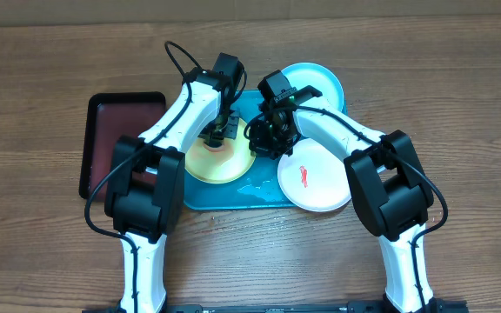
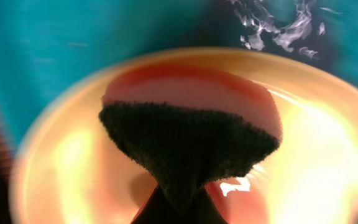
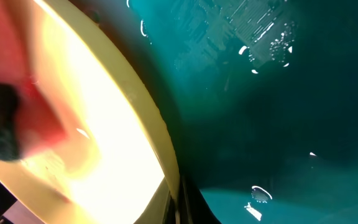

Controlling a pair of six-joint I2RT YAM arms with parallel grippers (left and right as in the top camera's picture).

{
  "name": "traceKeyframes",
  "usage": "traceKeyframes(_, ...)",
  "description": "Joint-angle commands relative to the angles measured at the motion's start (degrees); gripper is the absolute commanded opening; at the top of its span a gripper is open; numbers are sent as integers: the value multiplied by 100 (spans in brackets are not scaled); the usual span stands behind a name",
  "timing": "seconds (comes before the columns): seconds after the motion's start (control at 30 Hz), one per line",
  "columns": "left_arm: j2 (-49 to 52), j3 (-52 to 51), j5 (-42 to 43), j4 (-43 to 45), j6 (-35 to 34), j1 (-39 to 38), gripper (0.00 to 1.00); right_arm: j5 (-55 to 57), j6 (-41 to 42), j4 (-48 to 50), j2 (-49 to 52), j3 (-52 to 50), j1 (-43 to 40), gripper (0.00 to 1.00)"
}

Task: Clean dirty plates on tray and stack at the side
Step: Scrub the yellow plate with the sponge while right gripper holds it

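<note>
The yellow-green plate [image 1: 224, 165] lies on the turquoise tray [image 1: 233, 198]. My left gripper [image 1: 218, 135] is shut on a pink sponge with a dark scouring side [image 2: 191, 124] and presses it onto this plate [image 2: 316, 162]. My right gripper [image 1: 263, 139] is shut on the plate's right rim [image 3: 169, 186]; the plate fills the left of the right wrist view [image 3: 98, 106]. The white plate [image 1: 320, 183] carries a red smear and overlaps the tray's right edge. The pale cyan plate [image 1: 318, 83] sits at the tray's back right corner.
A black tray with a dark red inside [image 1: 111, 143] lies left of the turquoise tray. Water drops glisten on the wet tray floor [image 3: 272, 43]. Brown wood-grain tabletop [image 1: 459, 104] surrounds everything.
</note>
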Motion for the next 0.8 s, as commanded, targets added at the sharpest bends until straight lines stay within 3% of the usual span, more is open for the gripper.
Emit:
traceKeyframes(0.0,57,116,-929,-109,-352,0,4,168,24,4,103,-68,35,4)
traceKeyframes(0.13,57,116,-734,-540,-577,-2,4,166,22,20,103,-68,35,4)
traceKeyframes(0.27,59,105,308,-1060,-529,0,4,166,20,24,103,-68,35,4)
traceKeyframes(0.4,59,37,2251,-940,407,-4,4,164,20,33,103,-68,35,4)
traceKeyframes(0.47,59,7,2612,-807,627,-4,4,162,17,26,103,-68,35,4)
traceKeyframes(0.57,59,-9,2365,-549,549,0,4,162,2,20,103,-68,35,4)
traceKeyframes(0.77,59,-9,577,-79,-518,63,4,164,2,7,103,-68,35,4)
